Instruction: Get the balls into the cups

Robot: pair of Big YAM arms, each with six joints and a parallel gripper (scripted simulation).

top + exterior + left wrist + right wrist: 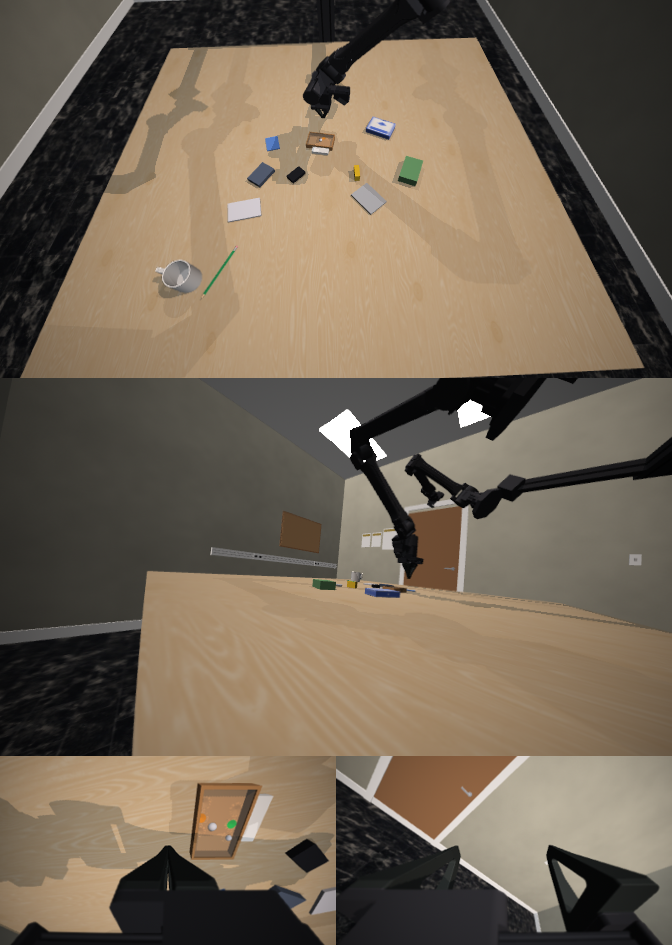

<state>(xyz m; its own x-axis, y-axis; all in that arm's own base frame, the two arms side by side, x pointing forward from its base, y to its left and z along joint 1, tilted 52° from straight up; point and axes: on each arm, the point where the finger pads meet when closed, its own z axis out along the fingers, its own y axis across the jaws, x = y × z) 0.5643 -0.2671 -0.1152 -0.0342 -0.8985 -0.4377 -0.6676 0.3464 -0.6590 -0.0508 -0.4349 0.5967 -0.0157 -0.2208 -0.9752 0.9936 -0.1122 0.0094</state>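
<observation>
While the left gripper (322,114) (410,574) (168,850) hangs above the table (320,260) (350,658) near the wooden puzzle (308,140) (195,823), its fingers are clenched together on nothing. The puzzle lies flat, just beside a white block (320,150) (259,819). Inside, the large ball (212,827) sits between the orange cup (203,818) and the green cup (231,823), apart from the green one. The small ball (229,838) rests near the green cup, well apart from the orange one. Raised away from the table, the right gripper (433,503) (503,850) is spread wide and holds nothing.
</observation>
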